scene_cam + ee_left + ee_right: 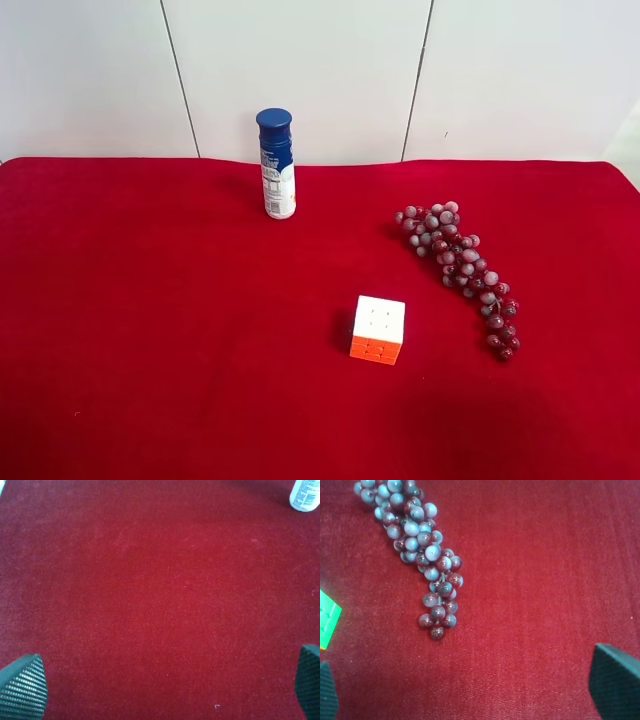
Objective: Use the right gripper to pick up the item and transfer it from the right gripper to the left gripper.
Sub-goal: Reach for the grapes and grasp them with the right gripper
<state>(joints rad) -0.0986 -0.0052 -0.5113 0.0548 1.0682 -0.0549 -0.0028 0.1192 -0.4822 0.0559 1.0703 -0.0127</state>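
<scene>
The bunch of dark red-purple grapes (458,268) lies on the red cloth at the exterior high view's right, running diagonally. It also shows in the right wrist view (420,550), ahead of my right gripper (475,695), which is open and empty with its fingertips (615,682) wide apart above the cloth. My left gripper (165,690) is open and empty over bare red cloth, its fingertips (22,687) at the frame's corners. Neither arm shows in the exterior high view.
A white-and-orange puzzle cube (379,329) sits left of the grapes; its edge shows in the right wrist view (327,620). A blue-capped white bottle (277,163) stands upright at the back; its base shows in the left wrist view (305,494). White wall panels lie behind.
</scene>
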